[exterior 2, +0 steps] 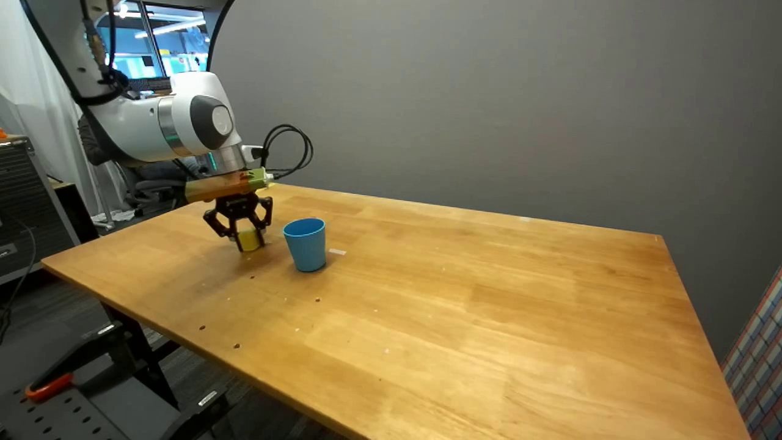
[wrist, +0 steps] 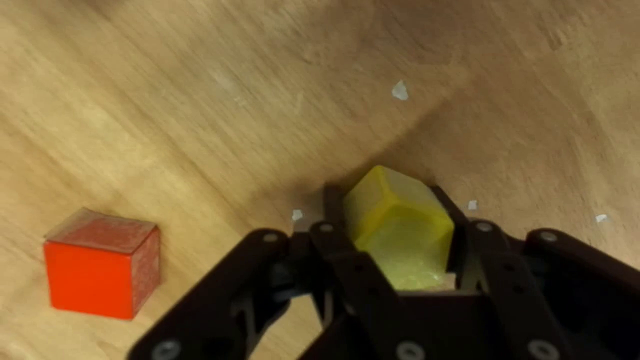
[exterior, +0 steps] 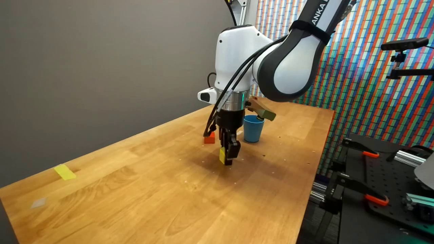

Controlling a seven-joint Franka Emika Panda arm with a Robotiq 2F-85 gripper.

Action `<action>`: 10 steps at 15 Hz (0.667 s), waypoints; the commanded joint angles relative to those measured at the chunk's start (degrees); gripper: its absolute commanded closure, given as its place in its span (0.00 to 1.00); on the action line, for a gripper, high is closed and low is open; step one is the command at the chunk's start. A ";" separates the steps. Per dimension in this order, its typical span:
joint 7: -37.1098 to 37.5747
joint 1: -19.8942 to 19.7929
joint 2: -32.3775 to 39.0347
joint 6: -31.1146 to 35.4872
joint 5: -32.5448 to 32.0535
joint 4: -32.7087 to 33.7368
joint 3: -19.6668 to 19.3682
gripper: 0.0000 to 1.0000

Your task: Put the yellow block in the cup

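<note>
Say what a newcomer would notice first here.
Probably the white arm over the table, its gripper closed on the yellow block. Next, the multicoloured wall at an exterior view's right. Then the blue cup near the gripper, and the red block, lower left in the wrist view.

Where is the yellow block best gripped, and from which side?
Probably across two opposite flat side faces of the yellow block, from straight above: it is boxy, with the table close beneath. In the wrist view it sits turned, a corner edge showing between the fingers, so rotating the pincer to match its faces would likely seat the fingers flatter.
</note>
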 commanded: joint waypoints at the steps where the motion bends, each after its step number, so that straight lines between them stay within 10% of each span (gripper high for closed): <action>1: 2.67 1.14 -3.02 -2.19 -2.32 -0.48 -1.62 0.82; 10: 18.17 -1.84 -23.35 -13.17 -18.95 -5.80 -11.61 0.82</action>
